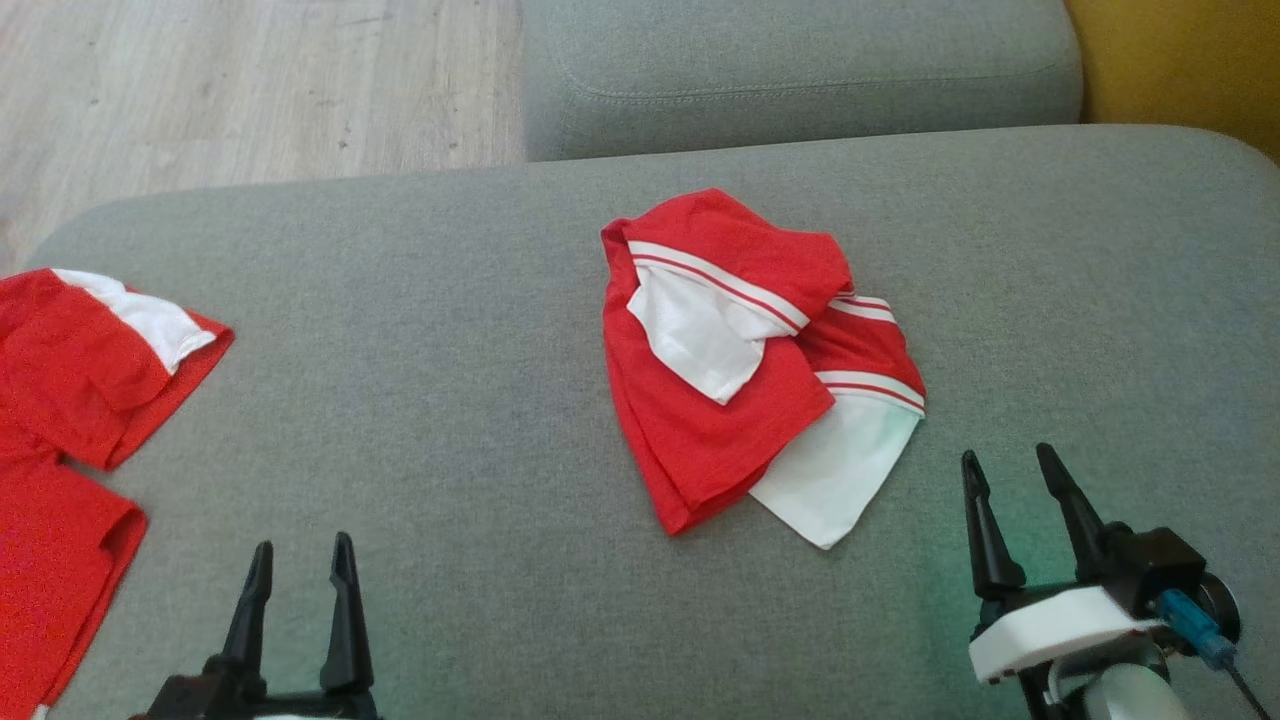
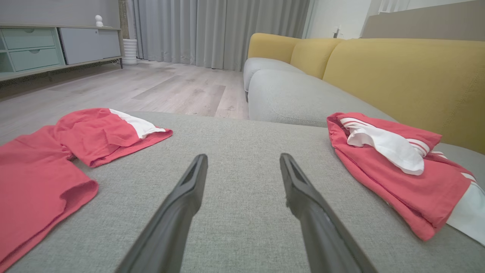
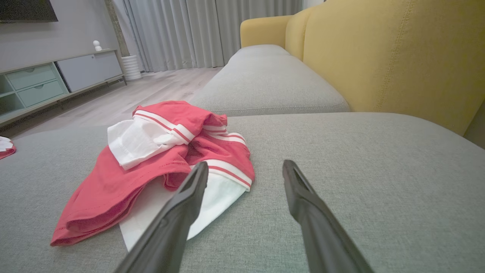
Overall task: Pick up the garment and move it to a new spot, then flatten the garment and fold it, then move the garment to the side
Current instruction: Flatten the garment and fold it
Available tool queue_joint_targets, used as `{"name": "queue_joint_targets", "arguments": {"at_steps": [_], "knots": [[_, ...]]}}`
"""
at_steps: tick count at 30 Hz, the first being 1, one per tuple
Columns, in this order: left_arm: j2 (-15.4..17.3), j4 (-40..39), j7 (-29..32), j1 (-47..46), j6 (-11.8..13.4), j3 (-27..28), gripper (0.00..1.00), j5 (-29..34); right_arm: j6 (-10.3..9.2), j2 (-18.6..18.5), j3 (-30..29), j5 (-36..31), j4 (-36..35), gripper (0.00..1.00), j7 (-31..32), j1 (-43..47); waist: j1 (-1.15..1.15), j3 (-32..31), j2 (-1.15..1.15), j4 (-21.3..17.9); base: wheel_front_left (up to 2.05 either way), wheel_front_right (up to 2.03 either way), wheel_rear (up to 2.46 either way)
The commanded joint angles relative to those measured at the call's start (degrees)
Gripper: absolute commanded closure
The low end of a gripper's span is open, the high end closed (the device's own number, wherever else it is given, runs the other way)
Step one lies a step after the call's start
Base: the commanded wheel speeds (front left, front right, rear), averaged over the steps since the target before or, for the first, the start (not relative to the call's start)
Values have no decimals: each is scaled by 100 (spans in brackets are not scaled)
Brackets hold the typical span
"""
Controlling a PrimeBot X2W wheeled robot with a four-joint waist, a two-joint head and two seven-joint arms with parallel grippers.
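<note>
Head view showed you the grey sofa seat (image 1: 450,400) spread across nearly everything, with a yellow backrest (image 1: 1180,60) at the far right corner. The crumpled red-and-white garment (image 1: 720,420) lay near the middle of the seat, with neither claw touching it. More red cloth (image 1: 70,400) lay at the seat's left edge, well apart from the garment. Your right claw (image 1: 1007,454) stood near the garment's white corner, fingers spread and empty. Your left claw (image 1: 303,543) sat at the lower left, likewise spread, holding nothing.
</note>
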Motion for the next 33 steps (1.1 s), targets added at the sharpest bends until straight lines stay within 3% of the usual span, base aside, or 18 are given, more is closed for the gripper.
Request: {"name": "queue_joint_targets", "arguments": {"at_steps": [1, 6, 12, 23, 28, 33], "knots": [[-12, -196, -55, -275, -22, 130, 0, 42, -4, 13, 167, -25, -143, 0, -62, -200, 0, 6, 0, -22, 0, 0, 0], [-13, -299, -55, -468, -68, -203, 0, 125, -4, 3, 222, -21, -151, 0, -62, -291, 0, 65, 0, -131, 0, 0, 0], [-13, -246, -56, -977, -132, -1081, 0, 216, -4, -18, 301, -9, -199, 0, -62, -405, 0, 197, 0, -297, 0, 0, 0], [-13, 1132, 177, -2848, -156, -3425, 0, -88, -4, 16, 649, 77, -293, 0, -62, -910, 0, 767, 0, -1055, 0, 0, 0], [-13, 1816, 325, -3418, -107, -3652, 0, -182, -4, 62, 730, 162, -366, 0, -62, -1082, 0, 974, 0, -1434, 0, 0, 0], [-13, 2408, 420, -3830, 122, -3710, 0, -194, -4, 89, 760, 218, -420, 0, -62, -1107, 0, 1087, 0, -1661, 0, 0, 0]]}}
